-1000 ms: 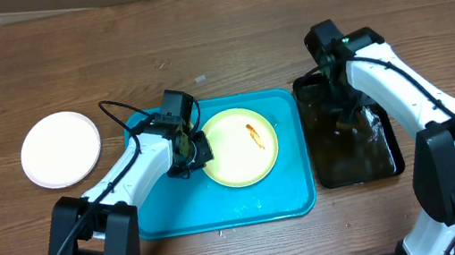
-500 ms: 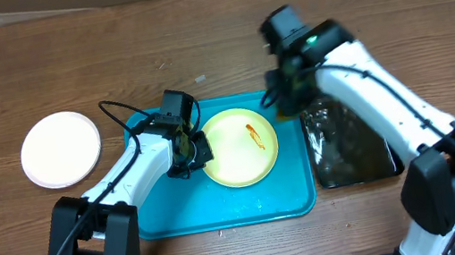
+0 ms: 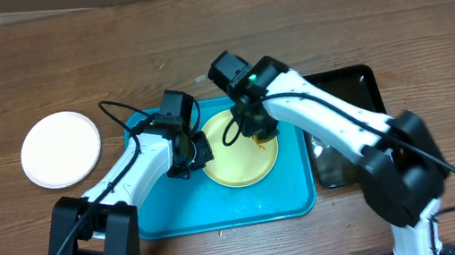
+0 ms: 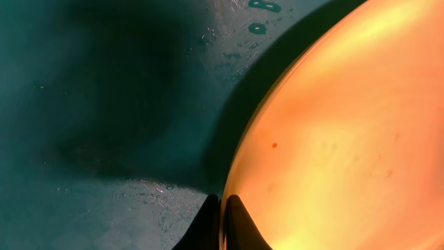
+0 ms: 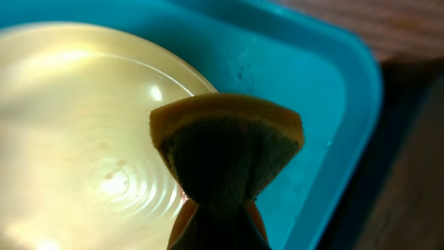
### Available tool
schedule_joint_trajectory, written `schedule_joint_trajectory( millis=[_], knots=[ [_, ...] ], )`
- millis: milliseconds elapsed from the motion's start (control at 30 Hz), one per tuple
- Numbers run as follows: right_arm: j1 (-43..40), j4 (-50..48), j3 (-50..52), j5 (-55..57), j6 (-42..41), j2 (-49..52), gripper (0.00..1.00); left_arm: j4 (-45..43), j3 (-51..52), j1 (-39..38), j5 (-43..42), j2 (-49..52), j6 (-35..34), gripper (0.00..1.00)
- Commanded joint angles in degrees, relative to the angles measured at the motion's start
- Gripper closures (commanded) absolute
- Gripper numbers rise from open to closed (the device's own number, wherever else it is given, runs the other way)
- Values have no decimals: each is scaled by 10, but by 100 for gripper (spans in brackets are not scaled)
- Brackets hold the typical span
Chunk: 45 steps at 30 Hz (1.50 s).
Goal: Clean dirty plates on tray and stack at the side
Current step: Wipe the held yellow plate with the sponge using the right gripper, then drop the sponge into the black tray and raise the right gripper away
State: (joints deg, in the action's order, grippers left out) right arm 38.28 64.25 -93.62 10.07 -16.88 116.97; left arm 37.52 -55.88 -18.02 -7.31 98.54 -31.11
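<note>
A pale yellow plate lies on the turquoise tray. My left gripper is shut on the plate's left rim; in the left wrist view the jaws pinch the plate's edge above the tray floor. My right gripper is shut on a yellow and dark green sponge and holds it over the right part of the plate, near the tray's rim. The orange-red smear is mostly hidden under the sponge. A white plate lies on the table to the left of the tray.
A narrower black tray, wet and glossy inside, sits right of the turquoise tray. Bare wooden table lies behind and around the trays. The left arm's cable loops over the tray's left edge.
My right arm has swung left from the black tray to over the yellow plate, carrying the sponge. My left gripper has stayed clamped on the plate's rim.
</note>
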Motion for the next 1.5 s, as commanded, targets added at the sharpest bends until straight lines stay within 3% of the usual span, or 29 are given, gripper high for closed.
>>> schedule_joint_trajectory(
  millis=[0,433,567,733,900,1167,1467],
  knots=[
    [0,-2,3,-3,-14,35,96,1,1,-3,2,7,3,95],
    [0,-19,11,-89,-40,93,96,4,-1,-3,2,7,5,95],
    [0,-36,15,-174,-39,115,96,4,-2,-3,2,7,5,94],
    [-4,-56,5,-333,33,116,96,4,-2,-3,2,7,5,95],
    [-35,-34,-39,-405,84,92,96,5,-2,-3,2,7,5,95],
    [-122,76,-116,-398,120,16,96,5,-2,-3,2,7,5,94],
    [-258,217,-115,-230,124,-43,96,4,-2,-3,2,7,8,92]
  ],
)
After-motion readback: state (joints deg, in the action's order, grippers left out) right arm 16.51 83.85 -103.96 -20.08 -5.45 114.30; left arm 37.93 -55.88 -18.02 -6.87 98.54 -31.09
